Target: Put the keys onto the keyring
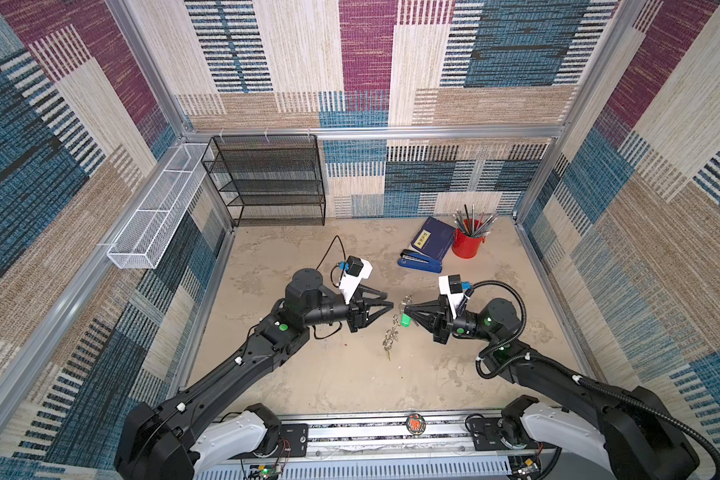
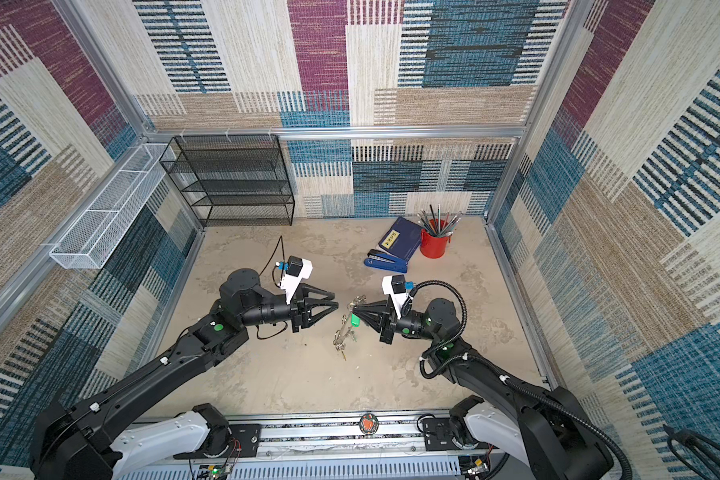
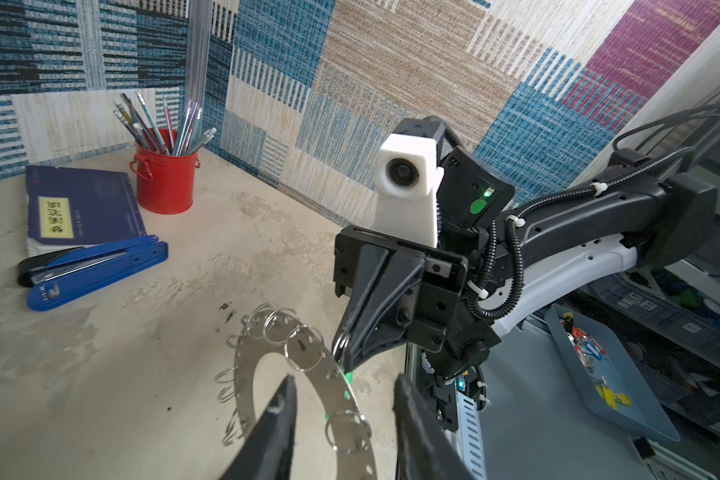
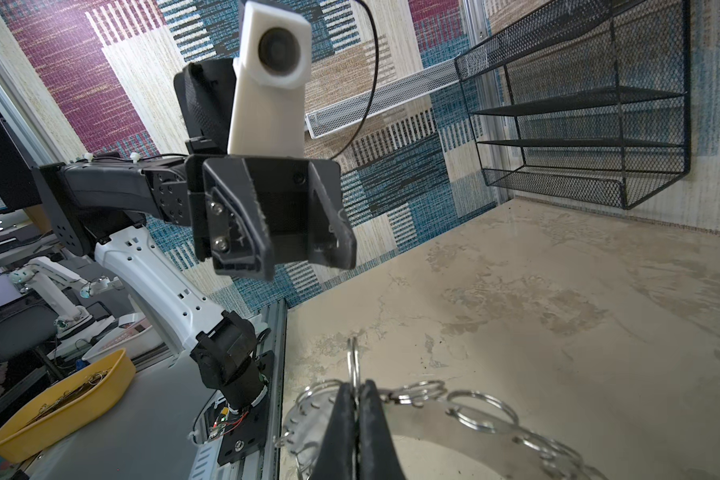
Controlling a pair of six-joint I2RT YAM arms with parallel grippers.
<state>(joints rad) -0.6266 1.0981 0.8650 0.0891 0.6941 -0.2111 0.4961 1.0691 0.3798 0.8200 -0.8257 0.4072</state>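
The keyring (image 3: 245, 374) hangs in the air on the robot's side of the stapler (image 1: 420, 262), well apart from it. It is tilted, one edge high and one low, and I can't tell whether the low edge touches the counter (image 1: 308, 374). It looks like thin, stiff sheet metal: light, hard and slick. The loose split rings round its rim should swing at any nudge. A key (image 1: 405, 320) with a green tag dangles near the high edge, seemingly already on a ring.

I'd take hold on the flat band between two rings, where a pinch sits flat on flat. A pinch at the very rim would likely let the plate pivot. The rings look springy and will need prying open, so the plate wants bracing from two sides. The key is best held by its plastic tag.

The right gripper (image 1: 404, 309) holds the high edge, its jaws clamped on the rim with one split ring standing up between the tips. The left gripper (image 1: 391, 301) points at it tip to tip, also on the robot's side of the stapler, with its jaws apart and empty.

Beyond the stapler a blue book (image 1: 433, 239) lies against it, and to the right of that stands a red cup (image 1: 466, 245) of pens.
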